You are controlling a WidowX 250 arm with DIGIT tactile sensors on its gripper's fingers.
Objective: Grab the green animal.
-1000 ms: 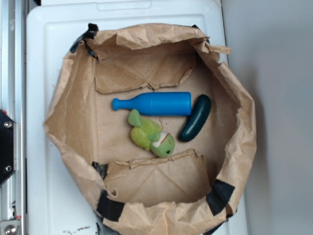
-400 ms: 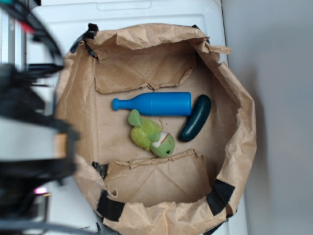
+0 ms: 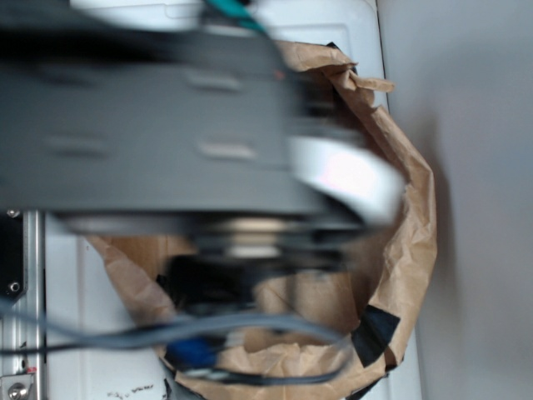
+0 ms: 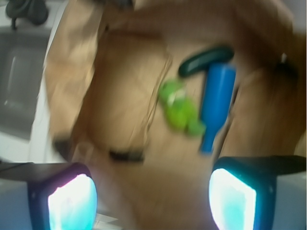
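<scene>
A: How far along is grabbing the green animal (image 4: 180, 108)?

B: Barely begun, I'd judge. The wrist view shows it lying on the floor of the paper bag (image 4: 120, 96), touching the blue bottle (image 4: 216, 103) and just beside the dark green cucumber (image 4: 204, 60). Nothing has hold of it

A: And the fingers (image 4: 152, 196)?

B: Spread wide apart and empty, one at each lower corner of the wrist view, well apart from the toy

A: The outside view?

B: The blurred arm (image 3: 166, 125) covers most of the bag, so the toy is hidden there. Reaching down, closing and lifting are all left
</scene>
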